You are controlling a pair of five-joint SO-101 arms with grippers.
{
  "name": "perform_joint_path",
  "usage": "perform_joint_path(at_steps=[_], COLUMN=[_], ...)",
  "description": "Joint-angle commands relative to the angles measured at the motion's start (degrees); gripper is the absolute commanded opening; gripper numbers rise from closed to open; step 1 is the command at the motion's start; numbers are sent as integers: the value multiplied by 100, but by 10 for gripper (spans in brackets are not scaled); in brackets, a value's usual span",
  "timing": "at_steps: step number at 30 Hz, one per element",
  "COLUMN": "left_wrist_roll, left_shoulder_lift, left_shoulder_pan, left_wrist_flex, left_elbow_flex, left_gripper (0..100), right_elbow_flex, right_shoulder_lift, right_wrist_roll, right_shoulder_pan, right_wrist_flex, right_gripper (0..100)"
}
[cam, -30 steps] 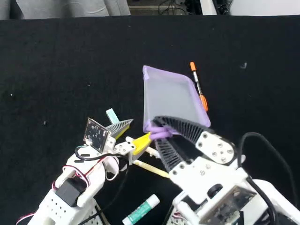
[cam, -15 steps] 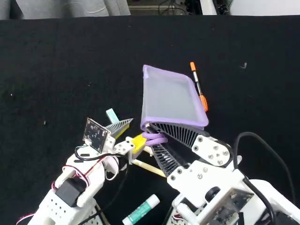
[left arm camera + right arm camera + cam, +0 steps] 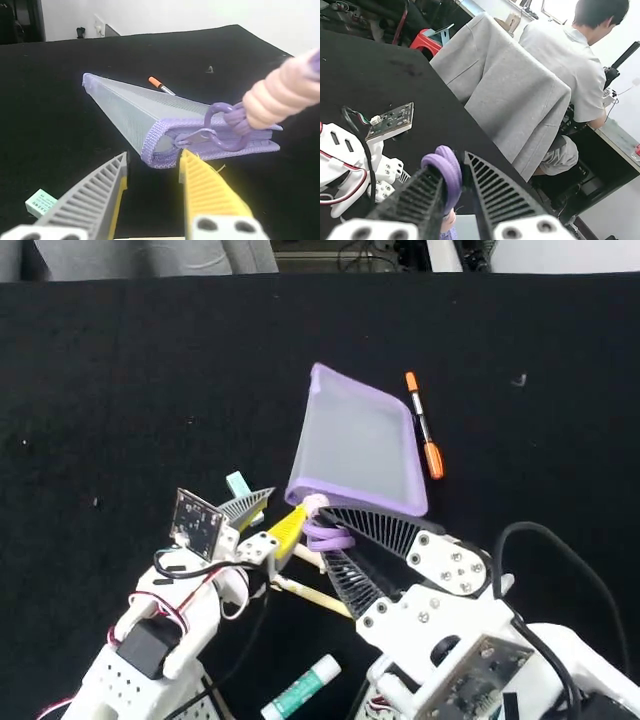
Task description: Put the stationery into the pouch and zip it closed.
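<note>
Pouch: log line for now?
right end effector shut on pouch strap | left end effector open by zipper | orange pen outside

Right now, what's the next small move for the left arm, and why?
Probably ease the left gripper forward and shut its jaws on the near corner of the pouch. They stand open short of it, while the right gripper is shut on the coil strap ringed to the zipper pull. The orange pen and glue stick lie outside, so the pouch likely needs bracing to unzip.

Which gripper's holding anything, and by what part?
Right gripper is clamped on the purple coiled strap hooked to the zipper pull of the pouch. Left gripper is open, holding nothing.
</note>
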Motion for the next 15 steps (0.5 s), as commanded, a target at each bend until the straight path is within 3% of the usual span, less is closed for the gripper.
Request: perform_joint_path(at_steps=[1, 15], left_wrist_roll=[-88, -88], left_shoulder_lift=[-18, -26], left_shoulder_pan=[-48, -40], left_wrist_flex=[-88, 501], left_elbow_flex=[-127, -497], left_gripper=[170, 171], right_elbow_flex=[-233, -75], right_shoulder_lift=[40, -4], right_wrist_roll=[-9, 105], right_shoulder_pan=[-44, -44], right_wrist_flex=[26, -9], right_gripper=[11, 11])
